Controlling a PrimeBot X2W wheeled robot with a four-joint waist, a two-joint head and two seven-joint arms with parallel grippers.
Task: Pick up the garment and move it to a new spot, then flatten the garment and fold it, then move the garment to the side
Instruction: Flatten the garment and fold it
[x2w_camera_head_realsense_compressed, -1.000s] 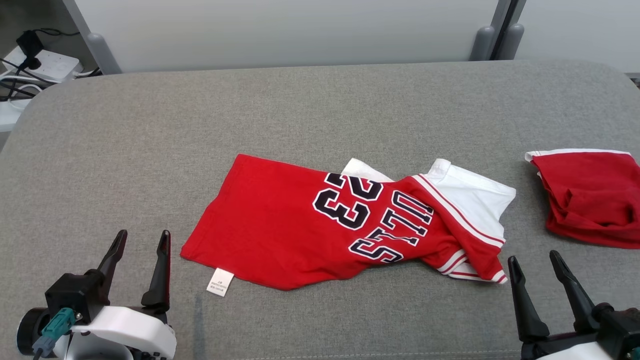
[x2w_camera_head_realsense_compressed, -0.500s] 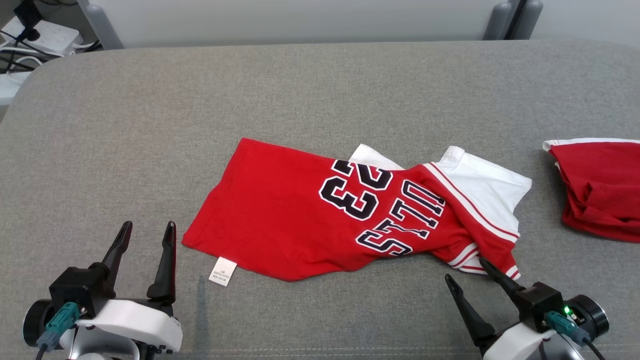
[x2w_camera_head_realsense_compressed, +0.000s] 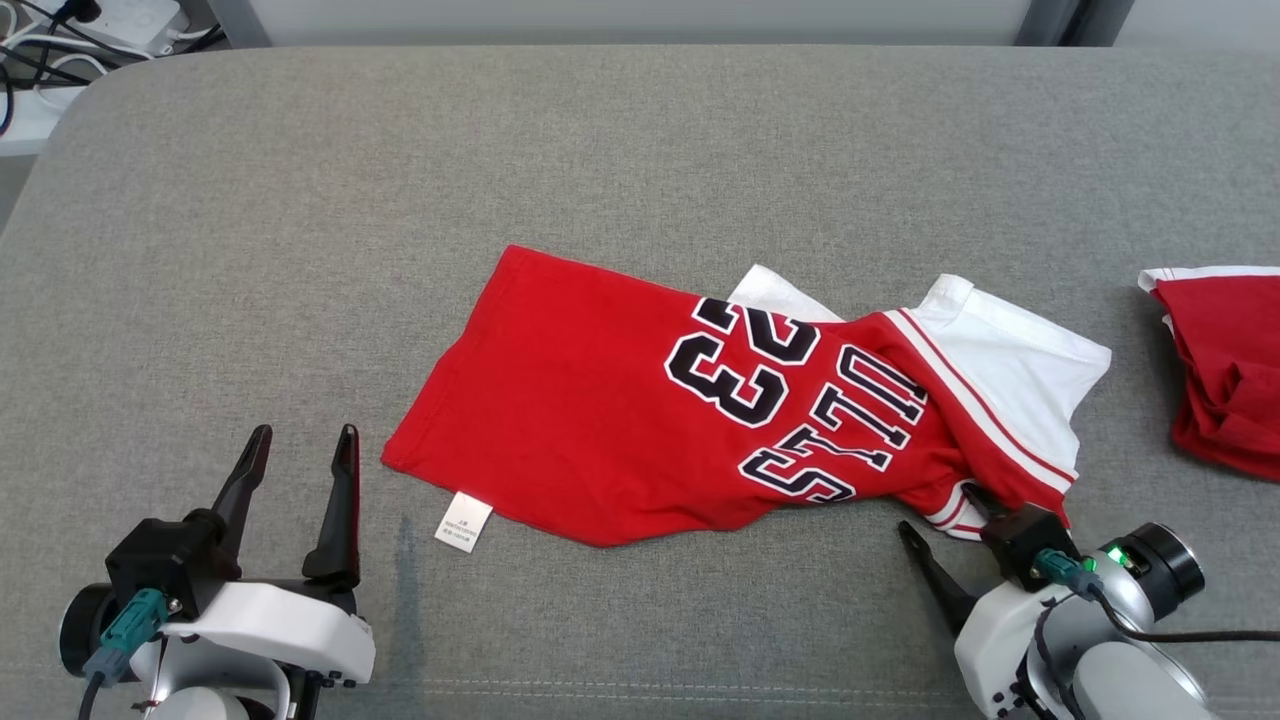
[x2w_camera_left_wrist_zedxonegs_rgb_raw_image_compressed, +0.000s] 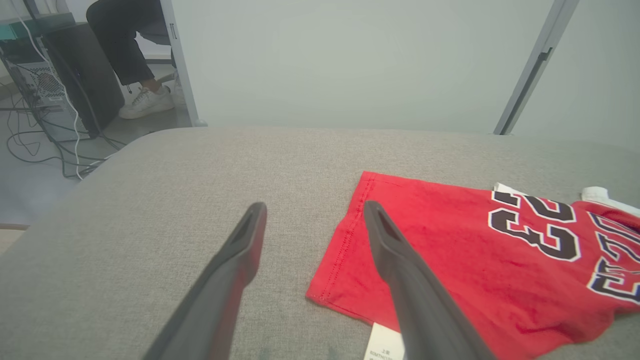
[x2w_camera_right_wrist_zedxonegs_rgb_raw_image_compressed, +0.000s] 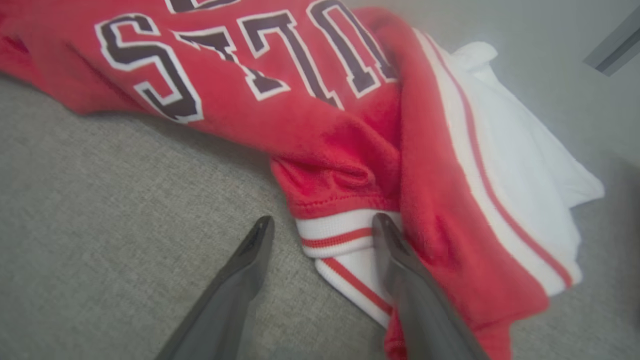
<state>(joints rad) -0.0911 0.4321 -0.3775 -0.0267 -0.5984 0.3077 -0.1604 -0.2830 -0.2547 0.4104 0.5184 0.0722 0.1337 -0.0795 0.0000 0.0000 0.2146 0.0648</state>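
The garment (x2w_camera_head_realsense_compressed: 640, 420) is a red jersey with "23" and dark lettering, white sleeves and striped cuffs, lying crumpled on the grey padded surface (x2w_camera_head_realsense_compressed: 300, 200). My right gripper (x2w_camera_head_realsense_compressed: 938, 510) stands open at the garment's lower right end. In the right wrist view the gripper (x2w_camera_right_wrist_zedxonegs_rgb_raw_image_compressed: 322, 220) has the striped cuff (x2w_camera_right_wrist_zedxonegs_rgb_raw_image_compressed: 340, 232) between its fingertips, with one finger over the red cloth. My left gripper (x2w_camera_head_realsense_compressed: 305, 435) is open just left of the garment's hem corner. In the left wrist view the gripper (x2w_camera_left_wrist_zedxonegs_rgb_raw_image_compressed: 314, 205) has its right finger over the hem of the garment (x2w_camera_left_wrist_zedxonegs_rgb_raw_image_compressed: 475, 250).
A second red cloth (x2w_camera_head_realsense_compressed: 1225, 380) lies at the right edge. A white label (x2w_camera_head_realsense_compressed: 466, 521) sticks out from the hem. Cables and a power strip (x2w_camera_head_realsense_compressed: 40, 30) sit beyond the far left corner. A person's leg and shoe (x2w_camera_left_wrist_zedxonegs_rgb_raw_image_compressed: 145, 100) show by a computer tower (x2w_camera_left_wrist_zedxonegs_rgb_raw_image_compressed: 40, 85).
The camera has tilted down and turned. My right gripper has moved in from the lower right to the striped cuff, staying open. The left gripper has held still.
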